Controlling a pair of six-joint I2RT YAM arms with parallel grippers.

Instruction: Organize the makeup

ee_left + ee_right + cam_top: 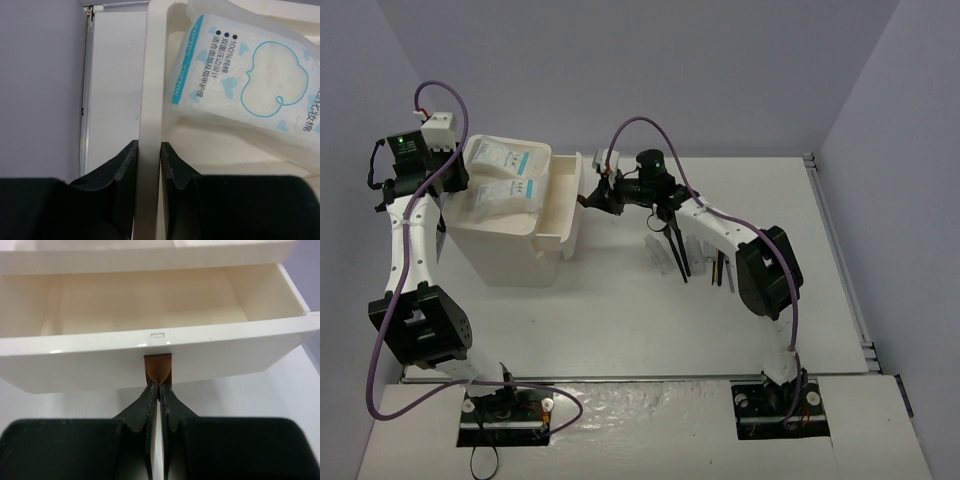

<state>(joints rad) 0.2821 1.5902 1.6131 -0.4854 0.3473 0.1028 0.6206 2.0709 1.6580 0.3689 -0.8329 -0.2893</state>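
Note:
Two flat white packets with teal labels (505, 156) (504, 191) lie in the top tray of the white box (510, 250). One packet shows at the upper right of the left wrist view (250, 80). My left gripper (457, 178) (148, 148) is shut on the box's left rim (150, 75). My right gripper (593, 198) (159, 386) is shut on the brown tab (158, 365) of the top drawer (560, 205) (150, 360), which stands pulled out and is empty inside. Black brushes (676, 243), clear tubes (663, 262) and a brown stick (720, 270) lie on the table under the right arm.
The box stands at the table's far left, near the left wall. The open drawer juts out to the right of the box. A metal rail (840, 260) runs along the table's right edge.

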